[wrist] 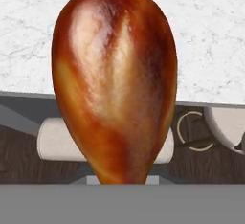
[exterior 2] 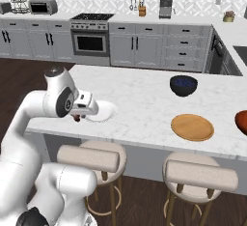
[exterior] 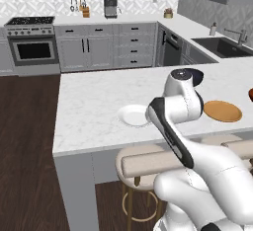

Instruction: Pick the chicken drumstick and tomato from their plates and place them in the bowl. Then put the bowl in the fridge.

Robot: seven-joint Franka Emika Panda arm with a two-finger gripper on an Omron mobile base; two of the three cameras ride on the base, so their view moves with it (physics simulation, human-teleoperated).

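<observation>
The gripper (exterior 2: 77,118), left of centre in the right base view, is clamped on the chicken drumstick (wrist: 115,82) (meaty end up, centre of the hand view) over the white plate (exterior 2: 103,111). The wooden plate (exterior 2: 192,127) lies right of centre, and the reddish-brown bowl (exterior 2: 241,122) is at the right edge.

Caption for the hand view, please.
Chicken drumstick held in the shut gripper, meaty end up, above the marble counter's edge and a stool.

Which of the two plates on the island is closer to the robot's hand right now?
The glossy white plate; the gripper holding the chicken drumstick hangs at its near edge. The tan wooden plate lies farther right.
</observation>
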